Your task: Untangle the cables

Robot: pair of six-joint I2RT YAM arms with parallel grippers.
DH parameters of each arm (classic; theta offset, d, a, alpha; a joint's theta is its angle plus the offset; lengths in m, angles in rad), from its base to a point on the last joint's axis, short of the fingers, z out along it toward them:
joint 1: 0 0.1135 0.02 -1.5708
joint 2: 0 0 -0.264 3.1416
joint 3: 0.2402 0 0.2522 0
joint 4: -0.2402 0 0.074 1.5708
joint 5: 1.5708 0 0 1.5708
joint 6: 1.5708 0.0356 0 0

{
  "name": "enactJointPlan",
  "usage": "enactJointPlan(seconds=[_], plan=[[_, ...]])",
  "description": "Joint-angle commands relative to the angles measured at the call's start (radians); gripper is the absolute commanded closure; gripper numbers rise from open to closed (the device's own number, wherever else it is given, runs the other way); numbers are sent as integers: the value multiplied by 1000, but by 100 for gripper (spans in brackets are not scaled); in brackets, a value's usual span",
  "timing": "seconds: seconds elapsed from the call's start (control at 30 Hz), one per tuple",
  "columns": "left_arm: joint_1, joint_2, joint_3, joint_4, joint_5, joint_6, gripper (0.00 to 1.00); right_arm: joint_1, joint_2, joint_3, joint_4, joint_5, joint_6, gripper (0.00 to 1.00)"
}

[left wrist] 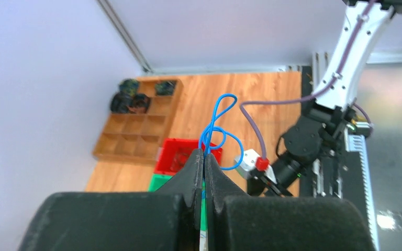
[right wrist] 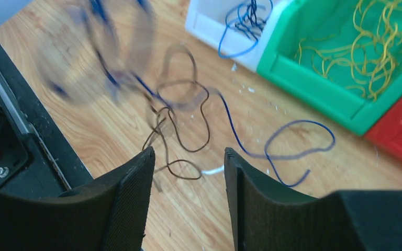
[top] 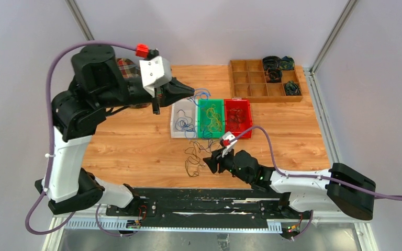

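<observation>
My left gripper (top: 191, 90) is raised over the bins and shut on a looped blue cable (top: 202, 95). The loops stick out past its tips in the left wrist view (left wrist: 221, 123). My right gripper (top: 209, 162) is open and empty, low over the table. Just ahead of it lie loose dark brown cables (top: 192, 157), which also show in the right wrist view (right wrist: 180, 130), and a dark blue cable (right wrist: 293, 141). The brown loops lie between and beyond the open jaws (right wrist: 188, 154) without touching them. Part of the tangle at the upper left of the right wrist view is blurred.
Three bins stand side by side. A white one (top: 180, 125) holds blue and dark cables, a green one (top: 211, 102) holds yellow cables (right wrist: 366, 42), and a red one (top: 238, 104) holds dark cables. A wooden compartment tray (top: 251, 78) with dark coils sits at the back right.
</observation>
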Motion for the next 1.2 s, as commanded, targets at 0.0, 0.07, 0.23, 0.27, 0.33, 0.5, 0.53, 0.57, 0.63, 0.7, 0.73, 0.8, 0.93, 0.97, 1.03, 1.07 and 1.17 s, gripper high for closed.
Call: enactJointPlan(seconds=[0.0, 0.07, 0.23, 0.27, 0.33, 0.5, 0.53, 0.57, 0.63, 0.7, 0.73, 0.8, 0.93, 0.97, 1.03, 1.07, 1.17], plan=[[-5, 18, 120, 11, -68, 24, 99, 14, -38, -54, 30, 43, 40, 51], [-5, 19, 146, 13, -83, 38, 100, 14, -59, -77, 20, 60, 52, 54], [-6, 20, 170, 13, -100, 58, 100, 14, -116, -129, -14, 99, 71, 60], [-5, 20, 170, 13, -99, 58, 100, 13, -132, -136, -24, 96, 70, 59], [-5, 15, 157, 13, -93, 56, 100, 14, -185, -128, -52, 73, 59, 52], [-6, 6, 101, 13, -81, 59, 99, 20, -333, -38, -122, -2, -2, 35], [-5, 6, 96, 13, -80, 59, 100, 22, -348, -10, -137, -23, -16, 33], [-5, 6, 95, 11, -79, 60, 100, 24, -360, 20, -159, -40, -30, 32], [-5, 6, 94, 12, -76, 61, 100, 32, -372, 81, -185, -68, -54, 32], [-5, 5, 89, 13, -73, 61, 100, 37, -372, 143, -202, -97, -89, 31], [-6, 4, 83, 13, -72, 61, 100, 40, -369, 180, -214, -100, -110, 31], [-5, 1, 70, 12, -66, 61, 100, 42, -352, 250, -224, -106, -152, 31], [-5, 6, 58, 13, -50, 56, 100, 42, -266, 391, -225, -112, -237, 30], [-5, 8, 60, 12, -48, 57, 100, 42, -240, 415, -223, -112, -252, 30], [-6, 14, 67, 13, -47, 61, 100, 41, -179, 452, -209, -92, -272, 30], [-5, 17, 72, 13, -44, 60, 100, 39, -149, 468, -201, -74, -283, 31], [-6, 27, 91, 13, -36, 55, 100, 26, -65, 485, -181, -55, -278, 40]])
